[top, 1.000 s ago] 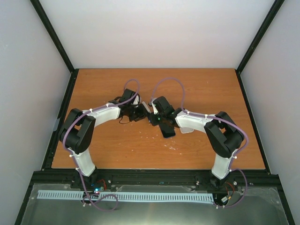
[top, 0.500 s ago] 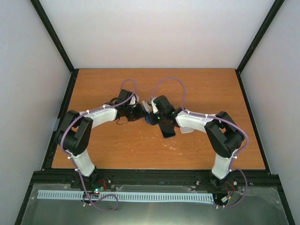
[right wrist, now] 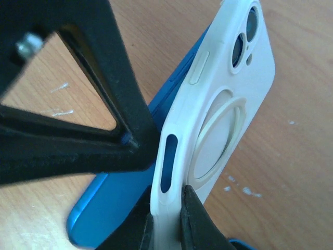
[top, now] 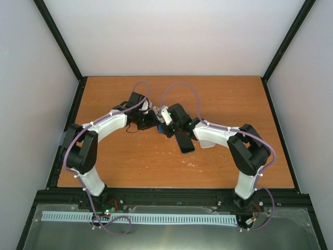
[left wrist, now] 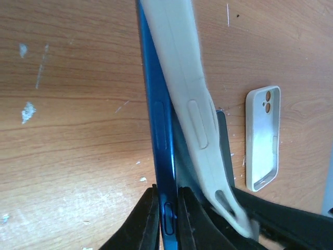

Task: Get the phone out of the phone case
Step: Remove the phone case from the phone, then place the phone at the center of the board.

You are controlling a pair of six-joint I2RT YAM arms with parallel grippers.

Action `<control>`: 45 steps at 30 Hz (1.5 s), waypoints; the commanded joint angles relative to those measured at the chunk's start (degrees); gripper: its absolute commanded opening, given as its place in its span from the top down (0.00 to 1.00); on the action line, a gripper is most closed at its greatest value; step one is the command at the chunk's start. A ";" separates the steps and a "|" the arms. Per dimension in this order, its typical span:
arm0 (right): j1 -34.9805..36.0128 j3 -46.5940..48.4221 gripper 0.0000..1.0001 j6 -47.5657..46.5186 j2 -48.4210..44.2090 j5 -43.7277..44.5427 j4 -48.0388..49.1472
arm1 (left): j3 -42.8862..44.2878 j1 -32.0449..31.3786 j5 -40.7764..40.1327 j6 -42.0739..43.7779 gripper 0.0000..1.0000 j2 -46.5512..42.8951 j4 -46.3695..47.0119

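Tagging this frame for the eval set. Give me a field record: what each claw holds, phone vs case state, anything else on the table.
left claw: shut on the edge of the blue phone
right claw: shut on the end edge of the white case
separation: partial; case peeled off the phone at the gripped end, the two meeting at the far end
also on table: spare white case lying flat, dark flat item beside it
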 commanded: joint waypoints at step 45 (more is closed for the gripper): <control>-63.51 -9.00 0.97 -18.15 -25.69 -30.37 -30.54 | 20.02 -12.47 -30.40 7.42 1.00 9.24 -40.40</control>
